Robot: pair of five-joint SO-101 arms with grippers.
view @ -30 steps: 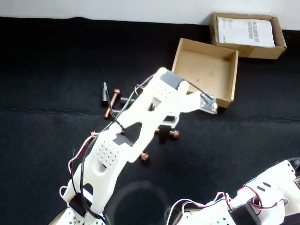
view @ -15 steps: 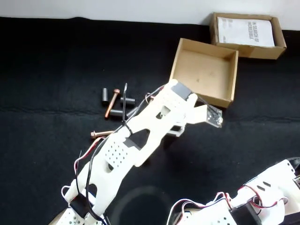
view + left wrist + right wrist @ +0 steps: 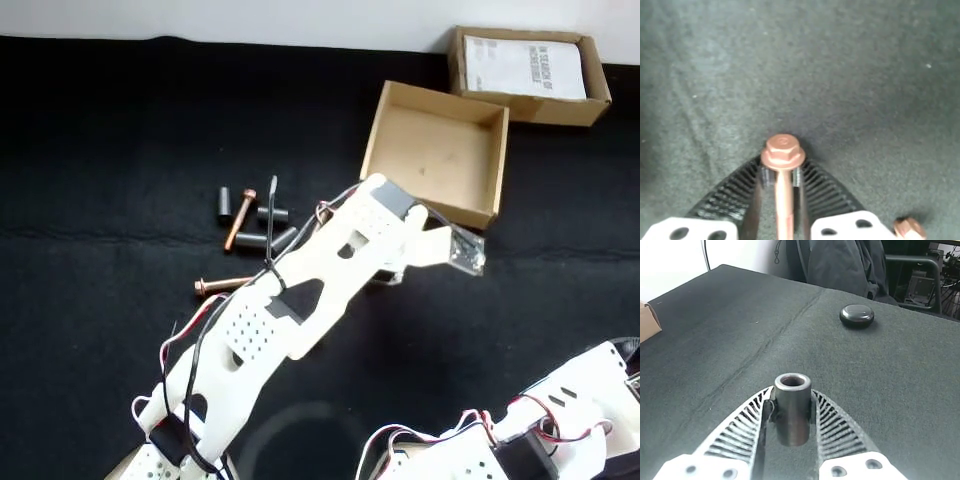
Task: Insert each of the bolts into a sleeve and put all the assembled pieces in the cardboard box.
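On the table [image 3: 120, 130], the cardboard box [image 3: 440, 150] sits far right, with a second box [image 3: 592, 100] just behind it. Bolts [image 3: 240, 218] and sleeves [image 3: 224, 203] lie left of it. The left gripper [image 3: 781, 169] clamps a bolt [image 3: 783, 150]; the right gripper [image 3: 792, 399] clamps a sleeve [image 3: 791, 417].

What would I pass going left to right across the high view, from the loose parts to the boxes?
Dark sleeve → slanted copper bolt → second sleeve → open cardboard box → box holding a printed sheet.

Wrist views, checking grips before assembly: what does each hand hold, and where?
Left hand: bolt, shank just under the head. Right hand: sleeve, by its sides.
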